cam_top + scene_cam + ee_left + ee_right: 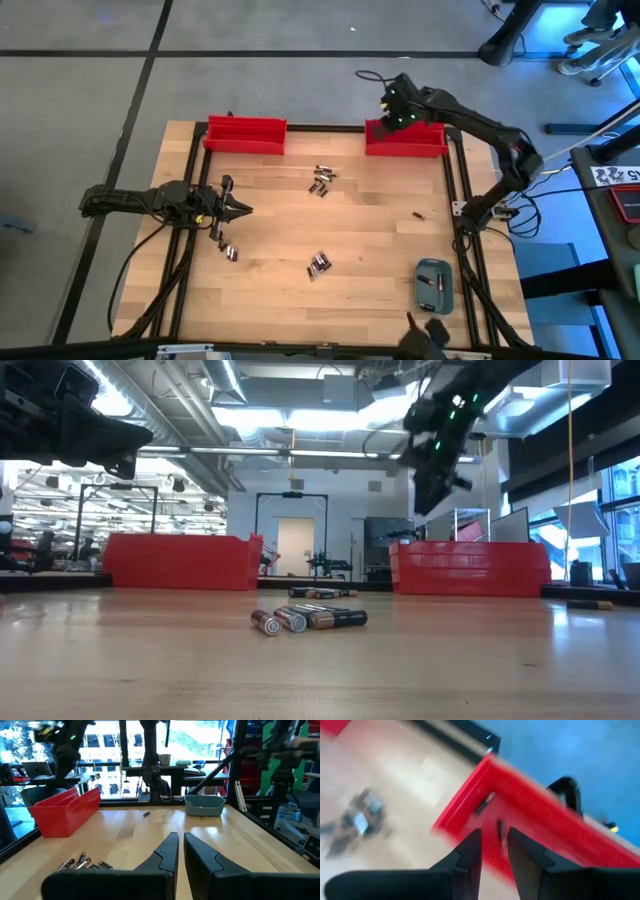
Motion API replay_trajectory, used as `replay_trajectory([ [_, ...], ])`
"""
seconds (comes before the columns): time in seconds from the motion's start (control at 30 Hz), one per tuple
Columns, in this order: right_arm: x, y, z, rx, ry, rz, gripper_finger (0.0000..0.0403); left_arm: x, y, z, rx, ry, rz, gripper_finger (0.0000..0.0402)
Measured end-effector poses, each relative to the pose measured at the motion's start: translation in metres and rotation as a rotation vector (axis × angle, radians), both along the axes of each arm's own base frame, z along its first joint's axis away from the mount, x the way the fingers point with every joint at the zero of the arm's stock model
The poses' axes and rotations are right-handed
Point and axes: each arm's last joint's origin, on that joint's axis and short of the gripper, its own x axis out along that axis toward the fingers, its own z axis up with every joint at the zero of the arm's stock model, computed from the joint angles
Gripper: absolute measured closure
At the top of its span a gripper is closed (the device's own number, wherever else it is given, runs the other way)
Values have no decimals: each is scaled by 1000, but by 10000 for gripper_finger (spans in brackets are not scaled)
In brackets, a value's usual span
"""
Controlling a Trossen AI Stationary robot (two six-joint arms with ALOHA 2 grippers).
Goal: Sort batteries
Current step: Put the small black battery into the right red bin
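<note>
Small dark batteries lie on their sides on the wooden table in loose clusters: one mid-table toward the far side (320, 180), one nearer (318, 264) (308, 619), one by my left gripper (230, 250), plus a single cell (418, 214). My right gripper (390, 106) (494, 840) hangs above the right red bin (405, 140), tilted down, open with a narrow gap and nothing between its fingers. Two dark batteries (484, 805) (500, 830) show blurred inside that bin. My left gripper (244, 210) (181, 845) waits level at the table's left, shut on nothing.
A second red bin (245, 135) stands at the far left edge. A grey-blue case (434, 285) lies near the front right corner. A black frame (455, 180) runs around the table. Bare wood lies between the clusters.
</note>
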Motion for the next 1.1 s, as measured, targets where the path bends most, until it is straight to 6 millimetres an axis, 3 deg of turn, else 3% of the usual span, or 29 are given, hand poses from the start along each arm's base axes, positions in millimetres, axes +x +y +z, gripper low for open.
replay_trajectory([
  [0.13,-3,42,16,42,70,126,309,0,0,0,3,0,0,382],
  [0.27,0,86,17,93,167,261,309,0,0,0,3,0,0,382],
  [0.43,6,138,-10,191,259,390,308,0,0,0,3,0,0,382],
  [0.57,2,171,-41,307,353,382,308,0,0,0,3,0,0,382],
  [0.8,-21,201,-90,478,506,226,296,0,0,0,3,0,0,382],
  [1.1,-48,208,-127,551,628,85,196,0,0,0,3,0,0,382],
])
